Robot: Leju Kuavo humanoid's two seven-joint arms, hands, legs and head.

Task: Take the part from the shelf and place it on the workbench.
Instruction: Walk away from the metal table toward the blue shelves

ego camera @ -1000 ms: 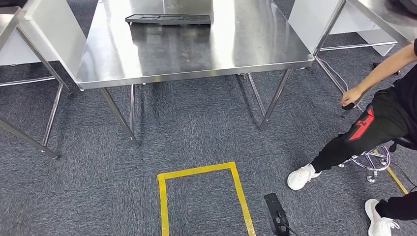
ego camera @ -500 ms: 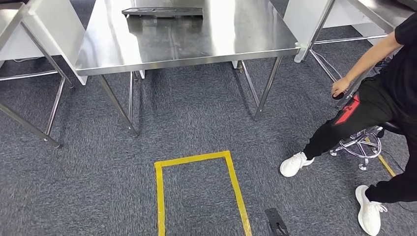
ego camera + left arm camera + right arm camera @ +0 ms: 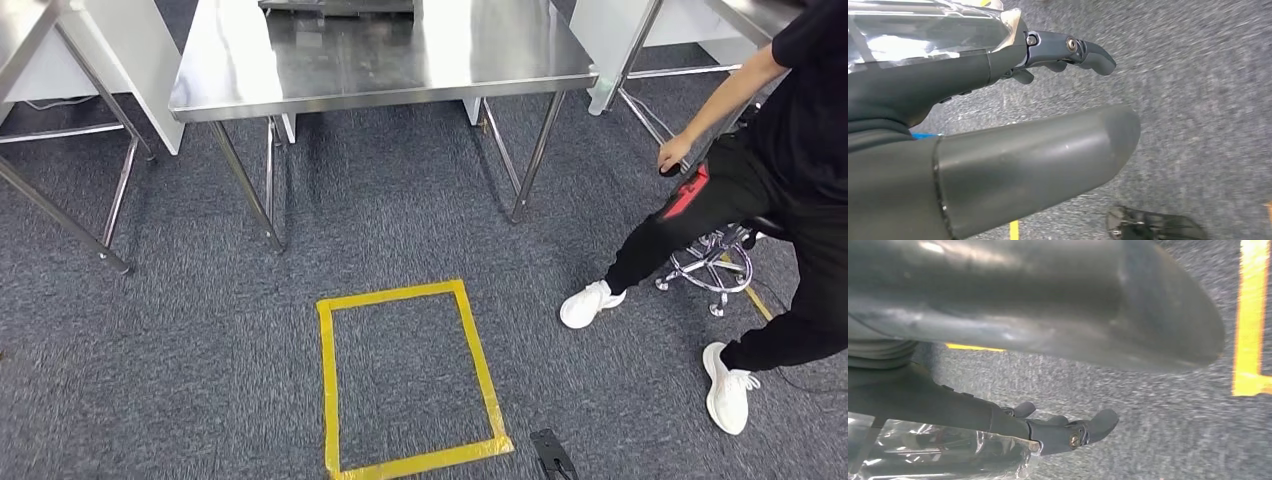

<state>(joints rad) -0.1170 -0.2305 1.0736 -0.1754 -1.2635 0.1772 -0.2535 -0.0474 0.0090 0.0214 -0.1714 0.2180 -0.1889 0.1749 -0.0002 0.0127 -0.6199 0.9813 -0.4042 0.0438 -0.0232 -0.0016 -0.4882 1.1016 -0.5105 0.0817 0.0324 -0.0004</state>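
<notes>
Nearest, both arms hang down over the grey carpet [image 3: 200,330]; the left robot hand [image 3: 1013,160] has its thick thumb and dark fingers [image 3: 1073,50] stretched out and apart, with nothing between them, so it is empty and open; the right robot hand [image 3: 1038,305] hangs the same way, its fingers [image 3: 1068,432] loosely extended and holding nothing; a crinkled clear film [image 3: 923,30] lies behind the fingers at each wrist, and I cannot tell what it belongs to.

Just ahead on the floor lies a small black device [image 3: 553,455]; beside it is a yellow tape rectangle [image 3: 330,390], a standing mark by the look of it; off to the right a person [image 3: 790,120] sits on a stool [image 3: 715,270], one arm reaching down toward the knee.

Farther on stands the steel desk [image 3: 400,60], well apart from the tape mark; at its far side, cut off by the picture's edge, rests a dark flat thing that I take to be the part [image 3: 335,5], though too little of it is seen to be sure.

Judging from empty hands and a part apparently lying on the desk, the placing looks done, or else a fresh fetch has not yet begun; which way the shelf lies I cannot tell; if another part is wanted, the next move calls for walking and turning to the shelf, with both hands kept open for the pick-up and feet kept off the black device.
</notes>
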